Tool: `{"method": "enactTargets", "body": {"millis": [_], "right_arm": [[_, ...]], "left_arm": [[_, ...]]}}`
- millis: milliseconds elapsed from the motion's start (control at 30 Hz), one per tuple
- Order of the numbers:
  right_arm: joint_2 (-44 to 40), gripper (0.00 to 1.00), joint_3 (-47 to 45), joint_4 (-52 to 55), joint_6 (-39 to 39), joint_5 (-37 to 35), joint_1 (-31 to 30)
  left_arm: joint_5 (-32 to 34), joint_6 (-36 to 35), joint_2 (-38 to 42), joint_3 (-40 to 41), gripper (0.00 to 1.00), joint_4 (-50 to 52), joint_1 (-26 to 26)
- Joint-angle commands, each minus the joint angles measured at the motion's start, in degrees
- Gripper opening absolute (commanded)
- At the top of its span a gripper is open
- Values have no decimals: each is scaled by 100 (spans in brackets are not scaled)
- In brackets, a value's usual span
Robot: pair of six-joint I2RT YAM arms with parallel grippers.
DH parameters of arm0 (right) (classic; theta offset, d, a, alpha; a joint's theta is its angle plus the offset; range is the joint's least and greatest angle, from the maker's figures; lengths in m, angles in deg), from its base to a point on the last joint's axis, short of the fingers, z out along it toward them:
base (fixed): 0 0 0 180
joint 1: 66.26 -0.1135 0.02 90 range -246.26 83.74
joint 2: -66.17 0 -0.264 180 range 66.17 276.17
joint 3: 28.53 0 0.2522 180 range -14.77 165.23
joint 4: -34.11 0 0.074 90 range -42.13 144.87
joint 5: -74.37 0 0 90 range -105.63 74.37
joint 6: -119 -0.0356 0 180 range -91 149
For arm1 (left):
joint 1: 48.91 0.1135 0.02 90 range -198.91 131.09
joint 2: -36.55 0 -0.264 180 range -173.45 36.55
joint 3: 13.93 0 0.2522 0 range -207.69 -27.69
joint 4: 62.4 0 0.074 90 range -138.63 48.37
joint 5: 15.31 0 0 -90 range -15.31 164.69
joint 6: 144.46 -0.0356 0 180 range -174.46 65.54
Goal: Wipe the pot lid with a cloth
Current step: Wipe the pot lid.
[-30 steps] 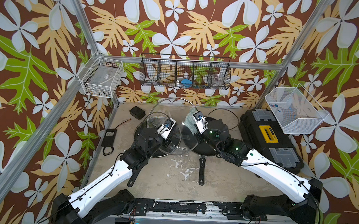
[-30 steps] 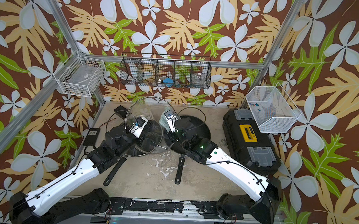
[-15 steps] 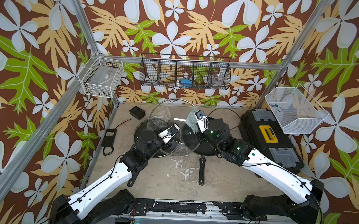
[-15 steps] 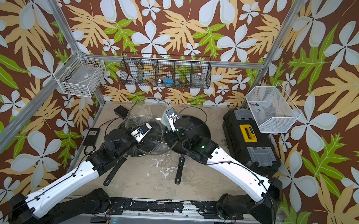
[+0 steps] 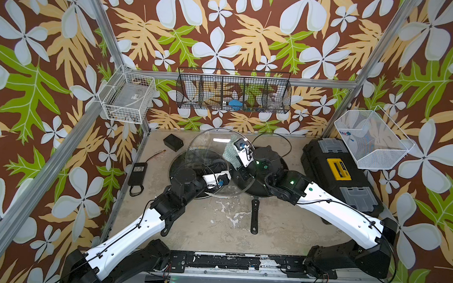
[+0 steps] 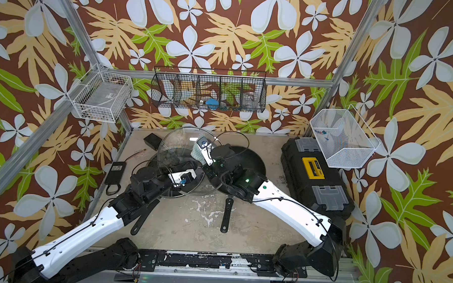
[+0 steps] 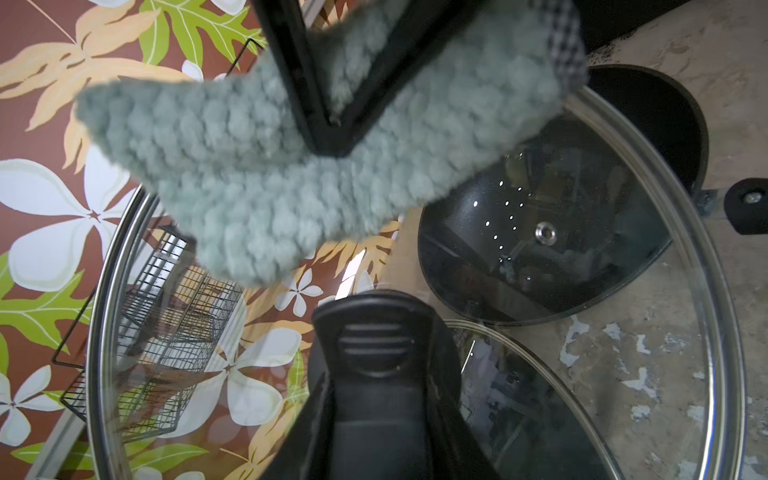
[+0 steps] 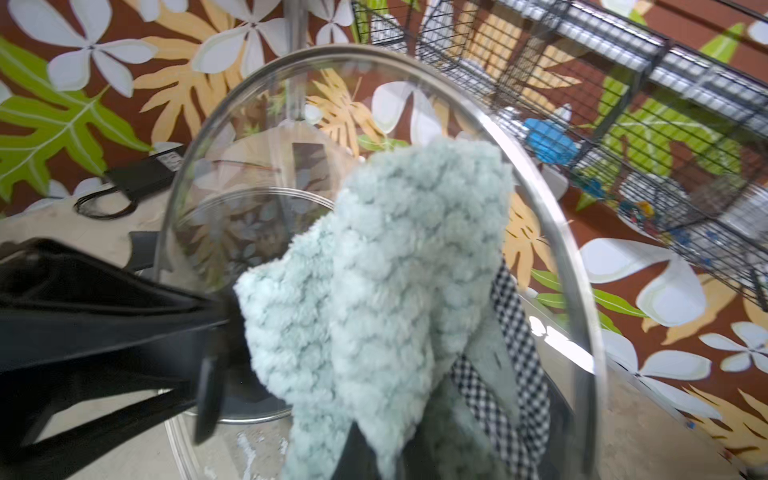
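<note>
Tabletop (image 5: 216, 225): labelled adapter (image 5: 138, 173), cloth (image 5: 230, 154) on lid (image 5: 206, 146)

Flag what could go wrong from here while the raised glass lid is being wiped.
1. The left end effector holds the tilted glass lid only by its knob; pressure from the cloth could twist it loose and drop it onto the table.
2. The cloth, bunched in the right end effector, sits near the rim, so much of the glass may go unwiped.
</note>
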Motion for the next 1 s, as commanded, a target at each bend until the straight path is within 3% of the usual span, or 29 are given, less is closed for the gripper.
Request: {"method": "enactTargets", "body": {"millis": [0, 100, 400, 767, 967], "right_arm": [[18, 0, -26, 7, 67, -64, -94], [-18, 0, -69, -34, 93, -410, 25], [43, 0, 254, -71, 314, -483, 668], [326, 0, 238, -160, 762, -229, -215], [247, 0, 206, -254, 1003, -843, -236]], "left_arm": [[-61, -574, 47, -26, 0, -1067, -5], [-91, -912, 73, 5, 0, -1022, -9], [-180, -1902, 113, 135, 0, -961, -33], [95, -2870, 82, 199, 0, -961, -199], [86, -3321, 102, 269, 0, -927, -199]]}}
